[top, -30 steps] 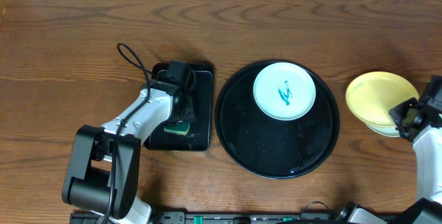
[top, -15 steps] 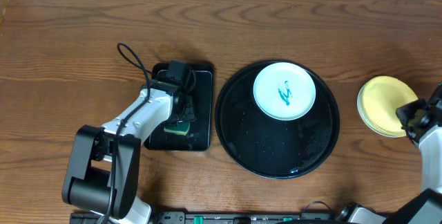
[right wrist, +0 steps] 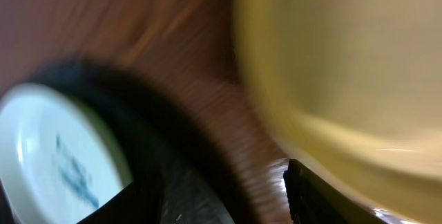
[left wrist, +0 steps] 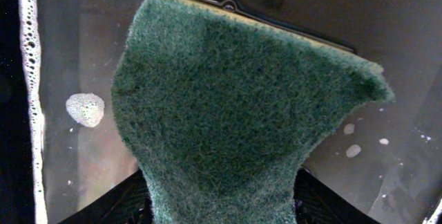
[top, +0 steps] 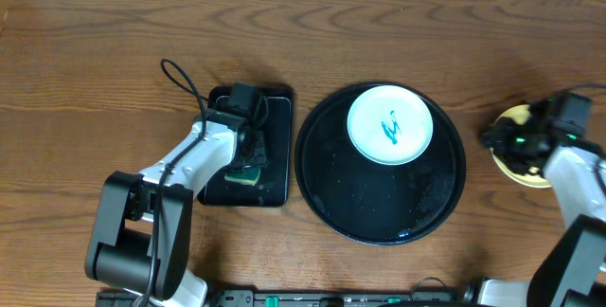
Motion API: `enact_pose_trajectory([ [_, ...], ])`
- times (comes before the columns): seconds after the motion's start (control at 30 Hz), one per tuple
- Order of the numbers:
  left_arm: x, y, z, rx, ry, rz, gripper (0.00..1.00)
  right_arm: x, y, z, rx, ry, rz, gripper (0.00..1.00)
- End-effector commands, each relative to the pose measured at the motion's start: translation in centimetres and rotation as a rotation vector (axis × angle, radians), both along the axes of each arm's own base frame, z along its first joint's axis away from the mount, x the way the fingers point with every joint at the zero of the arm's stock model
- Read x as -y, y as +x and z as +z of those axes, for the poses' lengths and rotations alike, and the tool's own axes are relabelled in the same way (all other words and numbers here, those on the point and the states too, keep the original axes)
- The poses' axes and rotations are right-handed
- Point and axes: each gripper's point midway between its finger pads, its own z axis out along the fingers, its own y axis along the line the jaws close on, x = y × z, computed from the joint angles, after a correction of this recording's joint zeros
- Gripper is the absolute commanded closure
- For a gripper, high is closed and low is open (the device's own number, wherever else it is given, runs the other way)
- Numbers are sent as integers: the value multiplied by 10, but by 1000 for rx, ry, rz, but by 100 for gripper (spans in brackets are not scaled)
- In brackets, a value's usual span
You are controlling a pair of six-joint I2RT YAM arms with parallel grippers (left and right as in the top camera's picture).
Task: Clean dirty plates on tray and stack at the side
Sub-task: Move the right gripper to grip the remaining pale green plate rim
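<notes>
One white plate with a teal scribble in its centre lies at the back of the round black tray. A pale yellow plate rests on the table to the tray's right, half covered by my right arm. My right gripper hangs open and empty between that plate and the tray's rim. The blurred right wrist view shows the yellow plate, the tray, the stained plate and the gripper. My left gripper is part open around a green sponge.
The sponge sits over a small rectangular black tray, wet with foam specks, left of the round tray. A black cable loops behind the left arm. Bare wooden table lies beyond both trays.
The right gripper set the yellow plate down at the right, opened, and swung left toward the round tray. The left arm and sponge have not moved.
</notes>
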Motion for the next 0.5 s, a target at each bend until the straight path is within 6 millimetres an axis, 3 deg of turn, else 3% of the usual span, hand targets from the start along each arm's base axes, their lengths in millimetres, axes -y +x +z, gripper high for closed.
enact_pose_trajectory([
  [0.0,-1,5,3,12,6,-1,38,-41,8,-2,35,-1,229,46],
  [0.13,-1,5,3,12,6,-1,38,-69,9,-15,8,-47,339,55],
  [0.37,-1,5,3,11,6,-1,38,-88,7,-37,-62,-97,343,63],
  [0.47,-1,5,3,11,6,-1,38,-98,9,-45,-68,-89,365,72],
])
